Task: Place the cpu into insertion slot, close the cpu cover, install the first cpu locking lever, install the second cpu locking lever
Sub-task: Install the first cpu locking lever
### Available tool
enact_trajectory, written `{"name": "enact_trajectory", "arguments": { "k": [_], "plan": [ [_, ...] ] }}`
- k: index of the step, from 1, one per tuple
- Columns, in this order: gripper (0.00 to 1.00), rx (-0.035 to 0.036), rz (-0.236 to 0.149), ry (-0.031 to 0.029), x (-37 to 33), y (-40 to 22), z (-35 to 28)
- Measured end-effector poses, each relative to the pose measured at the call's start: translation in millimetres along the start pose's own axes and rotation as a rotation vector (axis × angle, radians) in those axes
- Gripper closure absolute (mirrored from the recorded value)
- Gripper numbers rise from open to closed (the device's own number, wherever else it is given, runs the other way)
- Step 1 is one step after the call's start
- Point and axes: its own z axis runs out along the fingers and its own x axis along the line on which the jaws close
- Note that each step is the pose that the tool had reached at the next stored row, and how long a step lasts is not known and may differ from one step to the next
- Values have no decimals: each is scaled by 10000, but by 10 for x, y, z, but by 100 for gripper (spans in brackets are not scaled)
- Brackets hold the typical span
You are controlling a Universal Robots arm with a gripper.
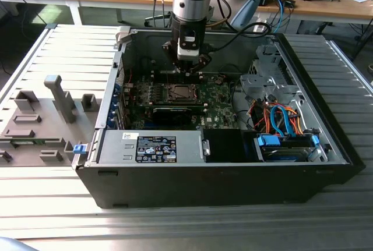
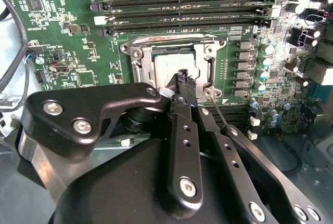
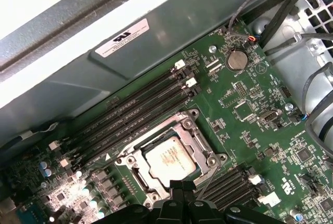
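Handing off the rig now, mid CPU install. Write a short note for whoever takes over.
End effector: fingers shut, tips in the air above the cpu and its cover. They pinch nothing.
Cpu: lying flat in the insertion slot.
Done: cpu placed; the cover appears lowered around it.
Left: locking levers unconfirmed. A thin lever wire runs beside the slot; I cannot tell whether it is latched.

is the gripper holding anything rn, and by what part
Nothing that I can see: the gripper is shut, its tips in the air above the cpu and its cover.
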Motion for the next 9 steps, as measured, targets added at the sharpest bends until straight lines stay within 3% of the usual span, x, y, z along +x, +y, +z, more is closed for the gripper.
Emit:
{"name": "enact_trajectory", "arguments": {
  "k": [9],
  "plan": [
    [89, -2, -145, -5, 0, 0, 0]
  ]
}}
